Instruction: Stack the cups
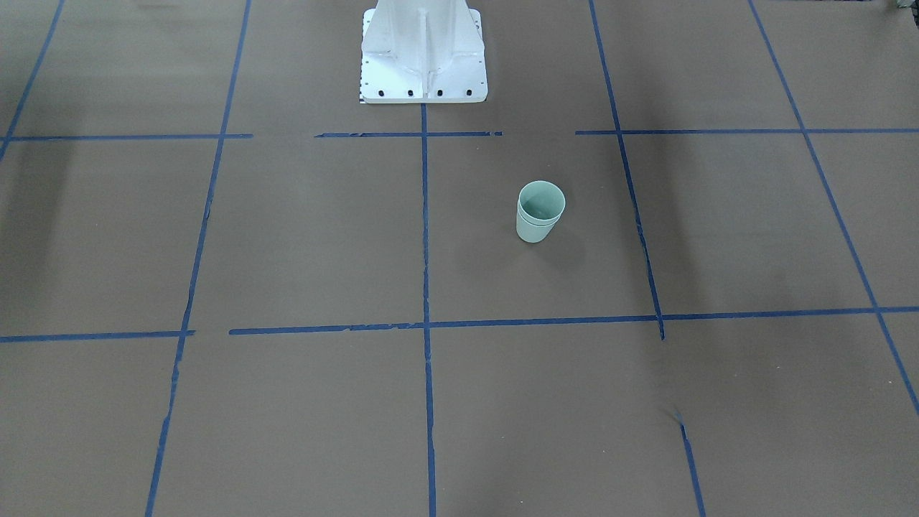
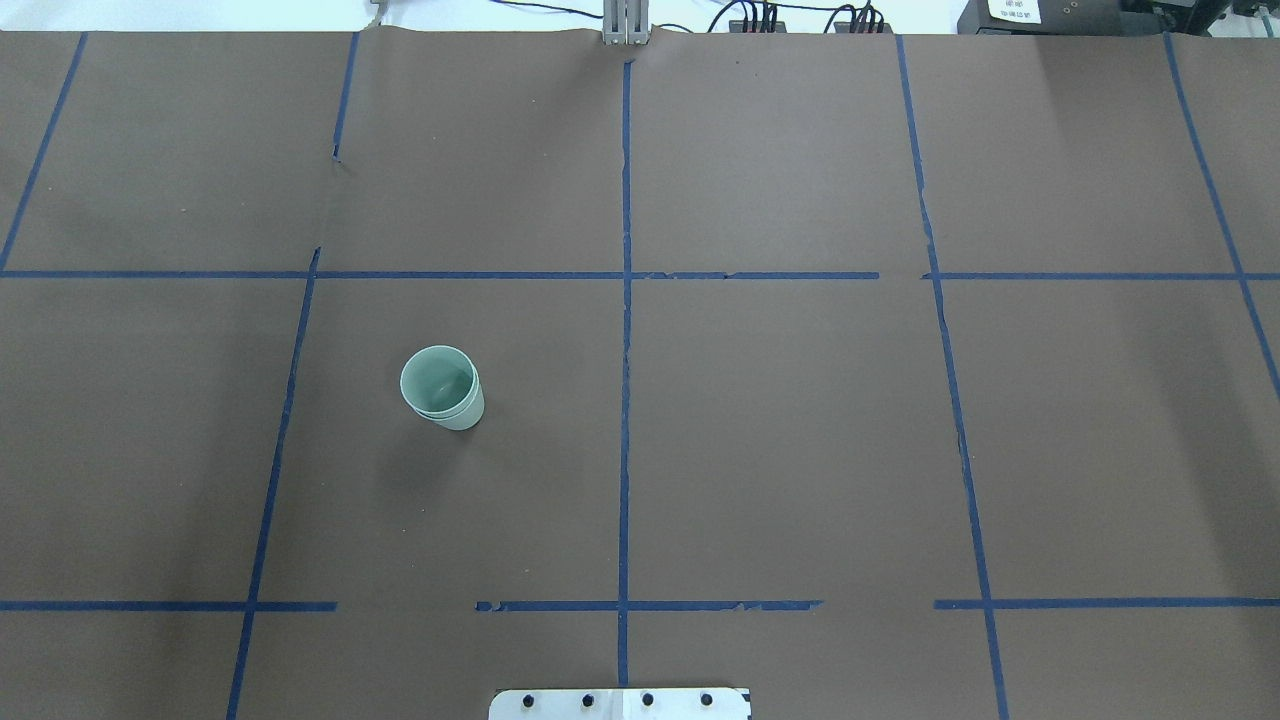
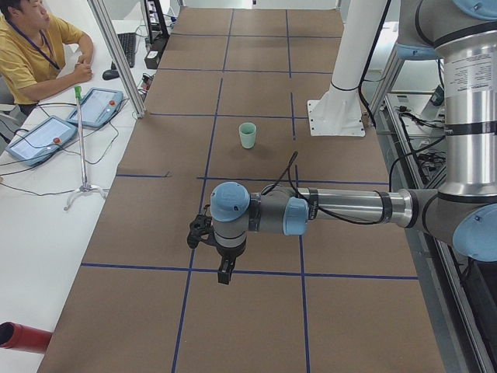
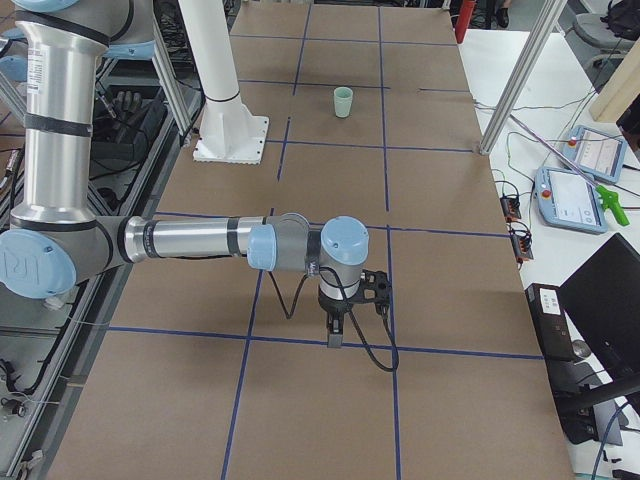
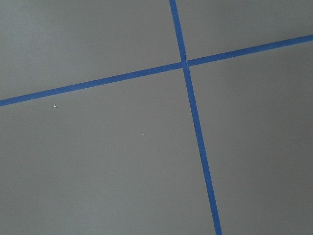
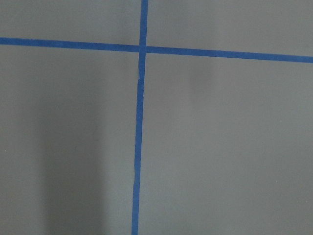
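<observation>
1. Front-facing view: the cups (image 1: 540,212), two smooth mint-green plastic tumblers, stand upright, nested as one stack, on the table (image 1: 287,237), which is covered in matte brown paper and gridded with blue tape (image 1: 425,230).
2. Overhead view: two round rims show, one inside the other, and the walls taper to a narrower base.
3. Left side view: the left claw (image 3: 224,272) points down over the paper. The stack stands well beyond it, near the white pedestal (image 3: 342,93). I cannot tell whether its fingers are apart or together.
4. Right side view: the right claw (image 4: 335,335) also points down, with the stack far beyond it. Its finger state cannot be told either.
5. Left wrist view: two tape strips cross on the paper.
6. Right wrist view: two tape strips cross on the paper.
</observation>
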`<action>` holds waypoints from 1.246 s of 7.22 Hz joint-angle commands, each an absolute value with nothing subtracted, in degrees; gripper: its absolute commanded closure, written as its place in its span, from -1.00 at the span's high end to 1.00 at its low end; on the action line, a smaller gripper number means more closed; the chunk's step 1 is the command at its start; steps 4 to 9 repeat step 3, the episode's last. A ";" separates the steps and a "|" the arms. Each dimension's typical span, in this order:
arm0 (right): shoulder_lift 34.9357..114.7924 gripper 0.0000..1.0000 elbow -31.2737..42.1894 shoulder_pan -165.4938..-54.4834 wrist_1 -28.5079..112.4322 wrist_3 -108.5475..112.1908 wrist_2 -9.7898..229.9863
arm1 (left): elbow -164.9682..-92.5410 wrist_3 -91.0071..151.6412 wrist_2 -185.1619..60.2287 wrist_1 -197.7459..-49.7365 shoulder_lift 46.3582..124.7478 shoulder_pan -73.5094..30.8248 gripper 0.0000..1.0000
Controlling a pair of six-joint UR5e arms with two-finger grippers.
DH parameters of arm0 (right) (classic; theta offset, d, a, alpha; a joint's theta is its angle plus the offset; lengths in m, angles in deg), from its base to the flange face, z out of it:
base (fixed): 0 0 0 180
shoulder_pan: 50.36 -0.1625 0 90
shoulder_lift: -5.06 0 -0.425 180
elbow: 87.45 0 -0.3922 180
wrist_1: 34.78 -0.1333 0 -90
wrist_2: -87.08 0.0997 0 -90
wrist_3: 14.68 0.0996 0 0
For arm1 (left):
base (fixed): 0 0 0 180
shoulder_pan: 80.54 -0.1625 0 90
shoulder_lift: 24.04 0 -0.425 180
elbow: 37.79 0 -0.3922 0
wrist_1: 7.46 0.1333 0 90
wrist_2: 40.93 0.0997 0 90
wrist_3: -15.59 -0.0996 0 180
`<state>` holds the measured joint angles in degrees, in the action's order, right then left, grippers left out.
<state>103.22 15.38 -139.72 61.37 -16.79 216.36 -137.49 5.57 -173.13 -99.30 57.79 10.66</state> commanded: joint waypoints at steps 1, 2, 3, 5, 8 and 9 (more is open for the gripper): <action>103.14 1.00 15.38 -139.65 61.37 -16.79 216.36 | -137.28 5.57 -173.12 -99.31 57.87 10.69 1.00; 103.14 1.00 15.38 -139.65 61.37 -16.79 216.36 | -137.28 5.65 -173.12 -99.31 57.87 10.69 1.00; 103.14 1.00 15.38 -139.74 61.37 -16.79 216.36 | -137.02 5.74 -173.12 -99.31 57.87 10.69 1.00; 103.14 1.00 15.38 -139.74 61.37 -16.79 216.36 | -137.02 5.74 -173.12 -99.31 57.87 10.69 1.00; 103.14 1.00 15.38 -139.74 61.37 -16.79 216.36 | -137.02 5.74 -173.12 -99.31 57.87 10.69 1.00; 103.14 1.00 15.38 -139.74 61.37 -16.79 216.36 | -137.02 5.74 -173.12 -99.31 57.87 10.69 1.00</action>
